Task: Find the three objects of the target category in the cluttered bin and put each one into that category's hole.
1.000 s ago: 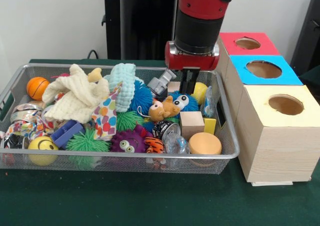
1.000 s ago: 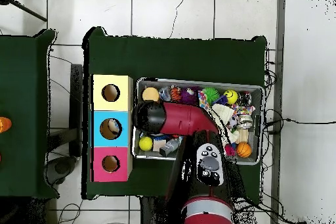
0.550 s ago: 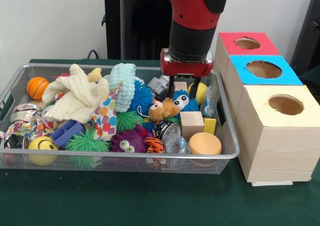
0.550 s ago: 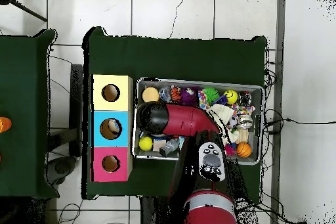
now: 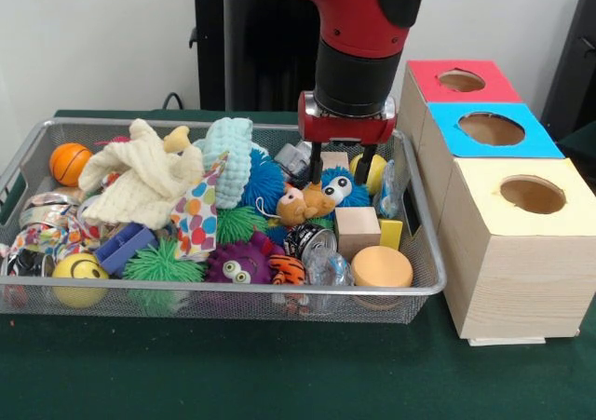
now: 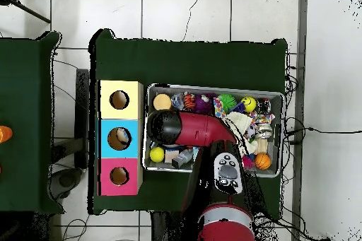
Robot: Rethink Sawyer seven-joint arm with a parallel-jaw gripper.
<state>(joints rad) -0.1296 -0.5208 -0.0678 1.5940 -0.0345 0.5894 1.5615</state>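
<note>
Over the right end of the wire bin (image 5: 421,252), in the front view, the gripper (image 5: 342,162) hangs from the red and black arm (image 5: 358,38) with its two dark fingers (image 5: 317,162) spread apart and holding nothing. Between and just below the fingers lie a small pale block (image 5: 328,160) and the blue fuzzy toy with eyes (image 5: 340,189); the yellow ball (image 5: 374,170) sits just right of them, the grey metal piece (image 5: 299,156) just left. Nearer the camera than the fingers are a wooden cube (image 5: 357,229) and a round tan disc (image 5: 380,267). Right of the fingers, outside the bin, stand three boxes with holes: red-topped (image 5: 462,81), blue-topped (image 5: 491,129) and cream-topped (image 5: 531,196). In the overhead view, the arm (image 6: 191,128) hides the fingers; the boxes (image 6: 120,138) line the bin's (image 6: 212,87) left side on the green worktop (image 6: 191,61), and the blue one's hole (image 6: 119,138) shows something inside.
</note>
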